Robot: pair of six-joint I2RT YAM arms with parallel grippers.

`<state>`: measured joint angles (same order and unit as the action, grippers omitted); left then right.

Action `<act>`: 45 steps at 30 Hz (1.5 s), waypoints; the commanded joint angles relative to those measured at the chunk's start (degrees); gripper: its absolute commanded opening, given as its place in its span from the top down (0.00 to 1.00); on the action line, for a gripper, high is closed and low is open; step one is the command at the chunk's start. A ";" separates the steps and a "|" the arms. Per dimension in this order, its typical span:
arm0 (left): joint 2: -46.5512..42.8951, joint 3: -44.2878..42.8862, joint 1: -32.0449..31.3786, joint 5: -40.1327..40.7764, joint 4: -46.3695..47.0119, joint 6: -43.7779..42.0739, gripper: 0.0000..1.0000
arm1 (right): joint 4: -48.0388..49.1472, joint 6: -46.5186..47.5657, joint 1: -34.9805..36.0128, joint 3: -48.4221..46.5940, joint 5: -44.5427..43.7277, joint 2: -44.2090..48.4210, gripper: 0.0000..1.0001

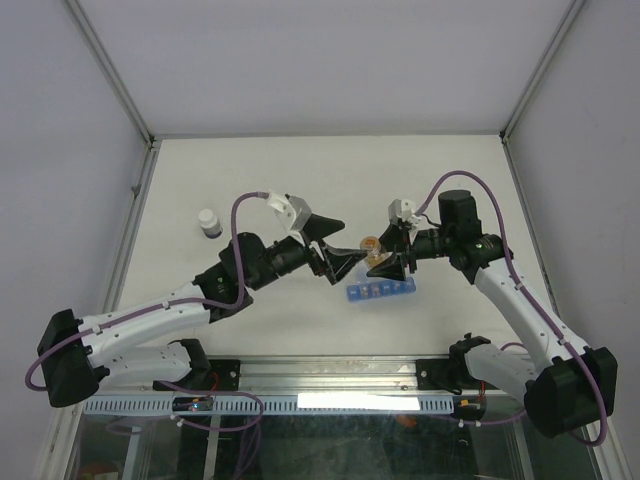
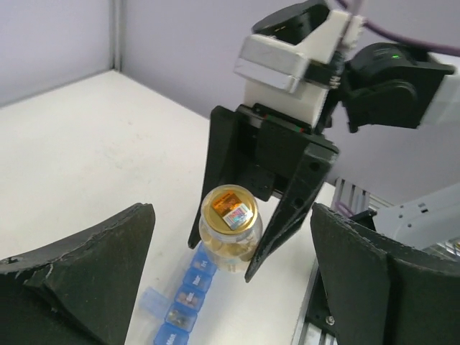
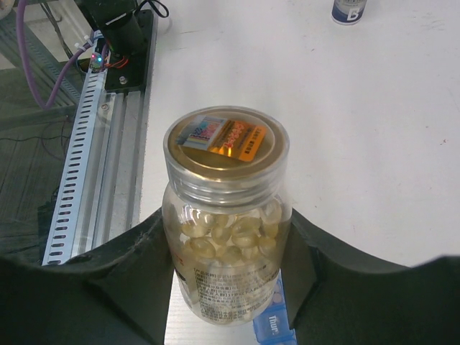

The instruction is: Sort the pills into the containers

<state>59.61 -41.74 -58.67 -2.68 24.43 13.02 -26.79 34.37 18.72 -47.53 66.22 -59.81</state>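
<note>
Two claws meet: right claw (image 2: 241, 237) clamps the capped bottle (image 3: 226, 237) over the organiser (image 1: 380, 292); left claw (image 1: 338, 245) gapes wide, probably for the lid (image 3: 226, 147).

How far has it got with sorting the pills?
Partly done, it seems. Done: the pill bottle is held above the table, clamped in the right gripper. In hand: the open left gripper faces the bottle's gold top, which looks closed. Left: getting more pills into the blue organiser strip below; one lid there looks open, and some compartments already hold pills.
</note>
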 commanded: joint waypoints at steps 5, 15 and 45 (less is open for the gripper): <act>6.38 -10.10 -2.47 8.88 -9.90 5.75 0.14 | 2.22 -0.49 -0.17 -1.34 0.39 0.53 1.00; 10.21 -13.37 -3.79 7.67 -12.37 4.96 0.28 | 2.18 -0.36 -0.18 -1.34 0.25 0.40 1.00; 8.33 -5.88 -3.91 -6.15 -5.22 -14.27 0.96 | 1.92 -0.44 -0.26 -1.39 0.82 0.84 1.00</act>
<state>71.57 -51.37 -62.26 0.95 13.37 10.57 -26.57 34.79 18.74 -47.53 65.19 -59.83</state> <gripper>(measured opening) 0.384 0.545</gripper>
